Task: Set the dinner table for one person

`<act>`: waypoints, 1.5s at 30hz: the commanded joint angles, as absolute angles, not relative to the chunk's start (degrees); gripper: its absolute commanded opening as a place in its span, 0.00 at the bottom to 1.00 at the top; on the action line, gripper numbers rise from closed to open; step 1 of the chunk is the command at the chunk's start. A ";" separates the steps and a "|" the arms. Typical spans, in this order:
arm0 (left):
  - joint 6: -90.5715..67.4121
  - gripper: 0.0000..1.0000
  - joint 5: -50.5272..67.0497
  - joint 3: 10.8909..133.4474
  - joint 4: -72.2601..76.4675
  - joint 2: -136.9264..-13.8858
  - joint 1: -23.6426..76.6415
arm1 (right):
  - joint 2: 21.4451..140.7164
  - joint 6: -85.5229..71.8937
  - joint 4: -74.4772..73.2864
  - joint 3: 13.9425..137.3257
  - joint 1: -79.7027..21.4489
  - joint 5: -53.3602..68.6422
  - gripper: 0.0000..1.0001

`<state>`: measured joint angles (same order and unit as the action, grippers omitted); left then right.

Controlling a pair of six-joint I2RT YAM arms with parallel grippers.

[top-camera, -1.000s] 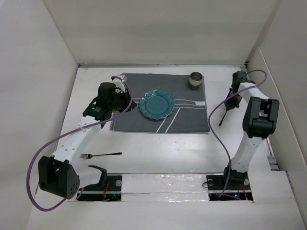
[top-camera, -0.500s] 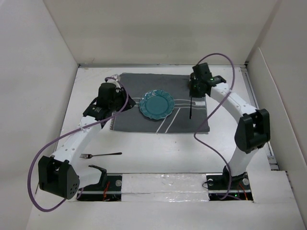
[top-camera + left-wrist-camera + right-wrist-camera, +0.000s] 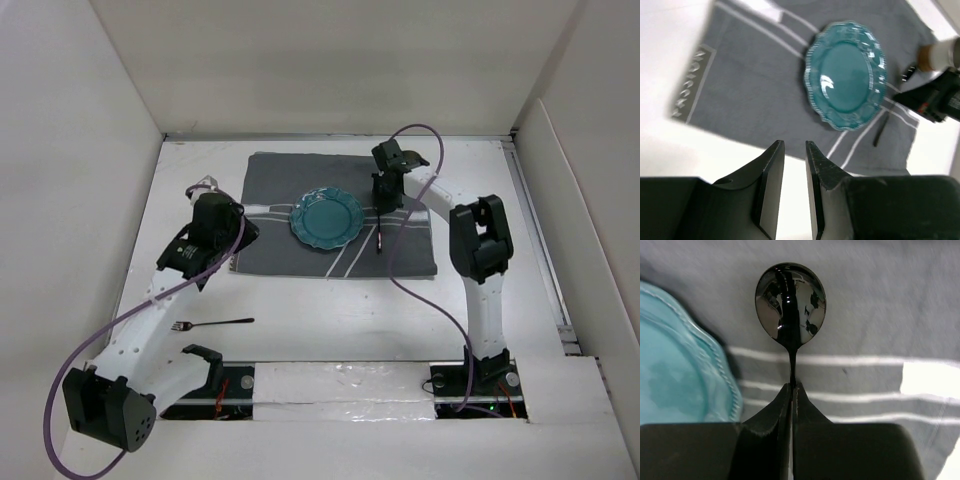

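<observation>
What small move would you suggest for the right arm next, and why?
Probably lower and release: the right gripper is shut on the black spoon, which hangs over the grey mat just right of the teal plate in the top view, its likely place.

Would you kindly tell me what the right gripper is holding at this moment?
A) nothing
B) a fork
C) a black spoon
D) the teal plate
C: the right wrist view shows the right gripper shut on the thin handle of the black spoon, whose bowl hangs over the grey mat just beside the teal plate.
</observation>
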<state>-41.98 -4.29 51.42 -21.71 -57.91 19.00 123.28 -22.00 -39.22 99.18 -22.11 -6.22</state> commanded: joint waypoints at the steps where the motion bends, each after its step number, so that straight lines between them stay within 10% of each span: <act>1: -47.72 0.21 -11.86 50.89 -29.26 -56.17 19.07 | 124.27 -21.27 -38.94 102.83 -22.06 -5.36 0.00; 15: -43.78 0.20 -11.78 61.33 -33.75 -51.94 19.07 | 113.67 -19.34 -36.67 101.96 -23.20 -3.69 0.47; 20: -38.06 0.01 -7.39 73.28 -33.66 -51.68 19.07 | 101.62 -16.88 -25.25 89.43 -28.54 11.75 0.00; 26: -39.37 0.00 -0.35 83.13 -33.22 -51.77 19.07 | 100.80 -15.29 -13.28 81.30 -44.98 18.80 0.00; 32: -39.90 0.24 5.88 92.79 -34.28 -49.58 19.07 | 113.96 -11.27 -12.56 91.81 -59.56 19.70 0.48; 45: -34.01 0.34 11.77 97.13 -39.29 -49.13 19.07 | 137.18 -0.70 -19.95 117.15 -71.09 9.59 0.66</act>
<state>-36.27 8.69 98.78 -37.98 -48.40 19.00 134.80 -4.80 -18.33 111.79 -69.45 14.02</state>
